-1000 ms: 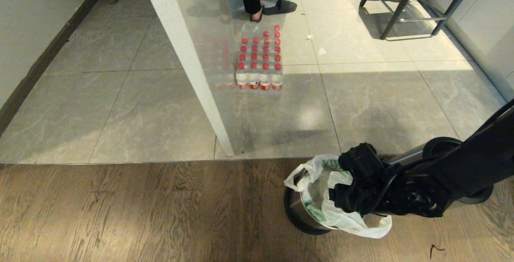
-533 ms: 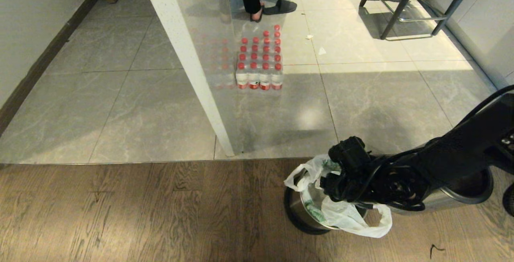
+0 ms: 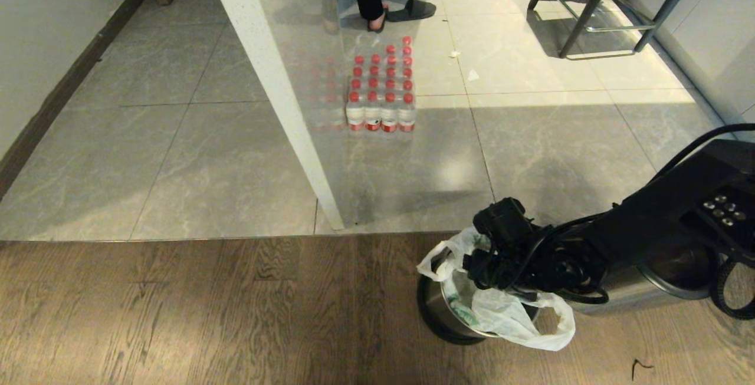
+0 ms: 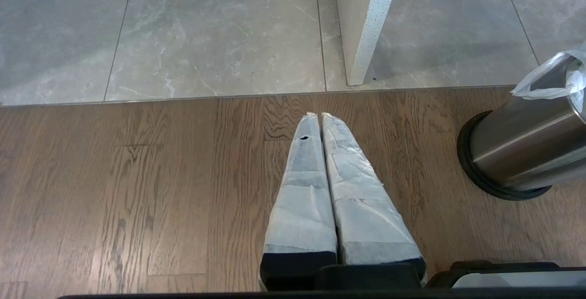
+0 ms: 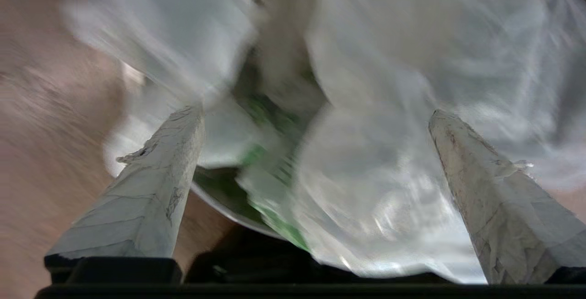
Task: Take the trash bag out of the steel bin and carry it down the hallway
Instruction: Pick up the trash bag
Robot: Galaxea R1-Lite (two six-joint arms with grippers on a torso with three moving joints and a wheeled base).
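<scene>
Over the upright steel bin [image 3: 439, 308], right hand [image 5: 316, 120] spread wide above trash bag [image 3: 507, 320].

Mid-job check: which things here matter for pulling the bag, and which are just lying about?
Job:
thin white green-printed plastic trash bag
round brushed-steel bin
right end effector, open above bag

Lying about:
pack of red-capped water bottles
black slipper
metal-legged stool

Right arm reaching in, left arm parked

The right arm stretches in from the right side of the head view, its black wrist angled downward, and the right pincer [image 5: 316, 116] has its two taped fingers [image 5: 151, 184] spread wide apart with nothing clamped between them. The left pincer [image 4: 320, 116] points forward and down, its taped fingers pressed together.
</scene>
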